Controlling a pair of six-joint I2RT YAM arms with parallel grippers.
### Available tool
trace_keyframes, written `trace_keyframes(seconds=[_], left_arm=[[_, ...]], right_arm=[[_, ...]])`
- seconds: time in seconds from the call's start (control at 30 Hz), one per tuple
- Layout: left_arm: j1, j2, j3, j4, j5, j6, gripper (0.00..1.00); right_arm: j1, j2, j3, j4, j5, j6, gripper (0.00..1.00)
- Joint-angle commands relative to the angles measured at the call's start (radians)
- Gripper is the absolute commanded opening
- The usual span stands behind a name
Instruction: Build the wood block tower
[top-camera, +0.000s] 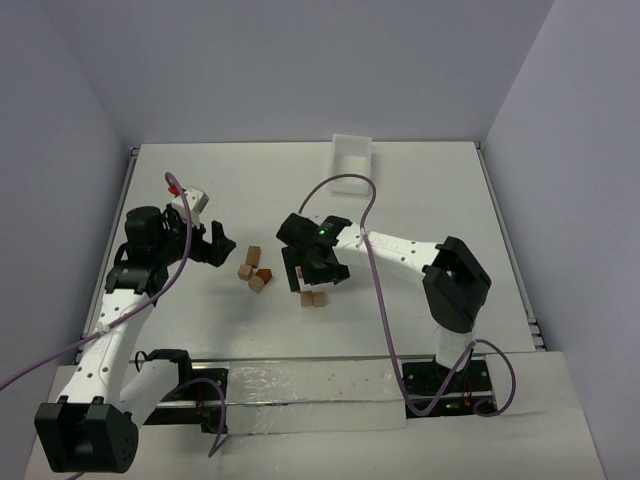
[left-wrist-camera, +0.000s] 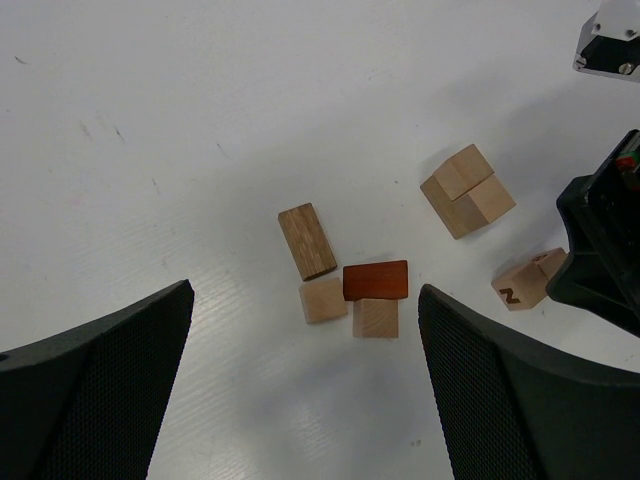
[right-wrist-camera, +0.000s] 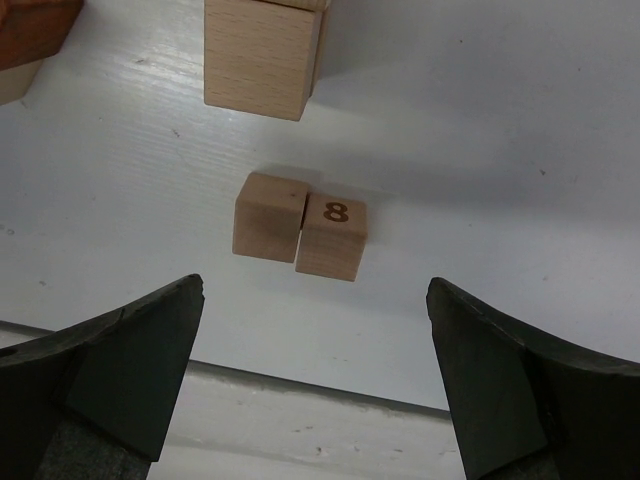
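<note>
- Top external view: a reddish-brown block (top-camera: 264, 272) lies on the table (top-camera: 430, 210) between the two arms, in a loose cluster of wooden pieces. A short column already stands.
- In the left wrist view, two pieces touch the reddish-brown block. A pale cube (left-wrist-camera: 323, 299) is at one end, and a second cube (left-wrist-camera: 375, 318) lies against its long side.
- A long tan block (left-wrist-camera: 307, 240) lies flat and tilted just beside the reddish-brown block, next to the pale cube.
- To the right of the reddish-brown block in the top view, and apart from it, a pair of cubes (top-camera: 313, 298) sits side by side, touching.
- The right wrist view shows an 8 on the numbered cube (right-wrist-camera: 333, 235) of that pair.
- The short column of blocks stands to the right of the reddish-brown block, just beside the right arm's black head.
- The left gripper (top-camera: 220, 245) hovers to the left of the reddish-brown block, fingers spread wide and holding nothing.
- The right gripper (right-wrist-camera: 312, 290) hangs to the right of the reddish-brown block, above the pair of cubes. Its fingers are spread wide on either side and touch neither cube.
- A white tray (top-camera: 350, 163) sits well beyond the reddish-brown block, at the table's far edge.
</note>
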Motion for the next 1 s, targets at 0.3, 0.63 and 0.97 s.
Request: trace_keyframes(seconds=[0.3,0.63,0.97], left_arm=[[0.009,-0.021,-0.016,0.049,0.009,-0.005,0.99],[0.009,-0.023,-0.021,0.046,0.018,0.002,0.99],[0.009,-0.038,-0.045,0.046,0.021,0.007,0.99]], right_arm=[[0.016,0.053,0.029,-0.022,-0.017,0.091,1.00],[0.012,0.096,0.036,-0.025,-0.031,0.103,1.00],[0.007,0.135,0.053,-0.024,-0.026,0.120,0.99]])
